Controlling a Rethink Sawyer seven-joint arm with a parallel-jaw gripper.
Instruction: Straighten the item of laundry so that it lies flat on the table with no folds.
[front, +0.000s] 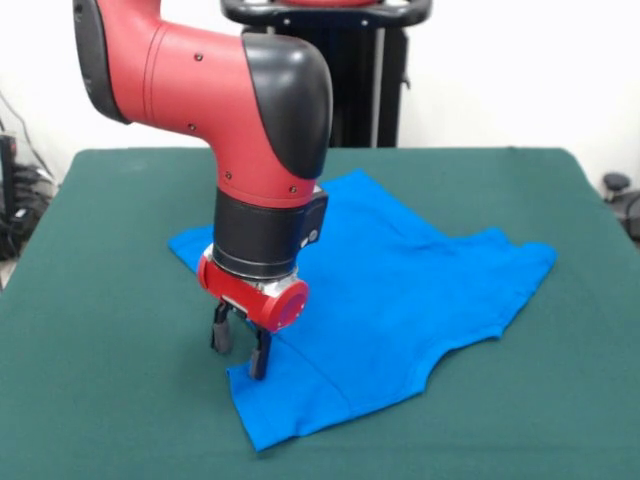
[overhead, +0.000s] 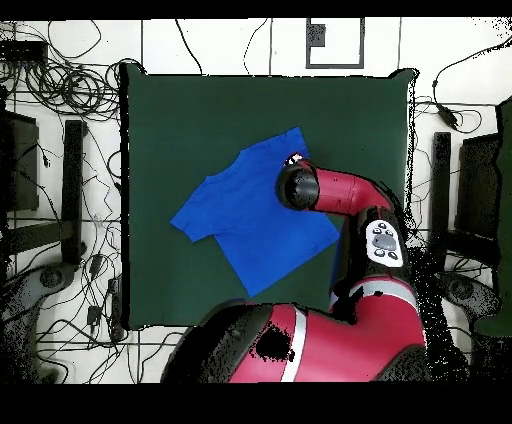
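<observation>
The bright blue T-shirt lies spread on the dark green table, turned at an angle, with light wrinkles and one sleeve pointing right. My gripper points straight down at the shirt's left edge near its front corner. Its two dark fingers stand apart, one over bare felt and one at the cloth's edge, tips close to the table. They hold nothing that I can see. In the overhead view the shirt lies mid-table, and the red wrist covers the gripper at the shirt's right side.
The robot's black pedestal stands behind the table's far edge. In the overhead view, cables and dark stands lie on the floor around the table. The arm's red body overhangs the table's bottom edge.
</observation>
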